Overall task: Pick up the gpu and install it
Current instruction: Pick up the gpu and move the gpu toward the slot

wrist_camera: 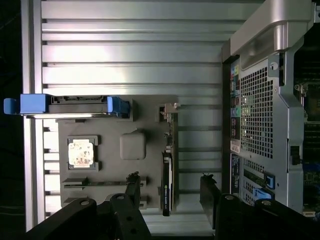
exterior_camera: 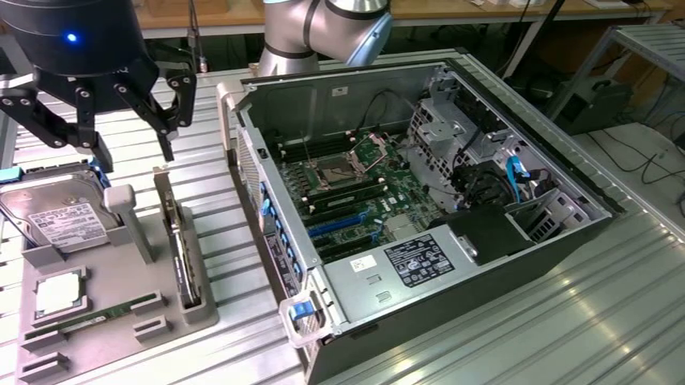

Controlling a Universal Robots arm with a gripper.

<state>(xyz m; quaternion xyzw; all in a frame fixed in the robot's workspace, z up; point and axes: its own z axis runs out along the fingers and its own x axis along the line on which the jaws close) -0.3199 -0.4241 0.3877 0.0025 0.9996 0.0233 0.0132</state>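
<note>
The gpu (exterior_camera: 178,241) stands on its long edge in a slot of the grey tray (exterior_camera: 150,277), with its pale metal bracket along one end. In the wrist view the gpu (wrist_camera: 168,170) lies as a thin dark strip directly between my two fingers. My gripper (exterior_camera: 134,156) hangs open above the tray's far end, over the card, touching nothing. In the wrist view my gripper (wrist_camera: 170,179) straddles the card with a gap on each side. The open computer case (exterior_camera: 428,200) lies at the exterior view's right, its motherboard (exterior_camera: 364,200) and blue expansion slots (exterior_camera: 342,224) exposed.
On the tray (wrist_camera: 107,165) sit a silver hard drive (exterior_camera: 59,212) in blue rails, a square processor (exterior_camera: 59,293) and a narrow green memory stick (exterior_camera: 96,314). The slatted metal table (exterior_camera: 599,321) stretches around the case. The arm's base (exterior_camera: 321,32) stands behind the case.
</note>
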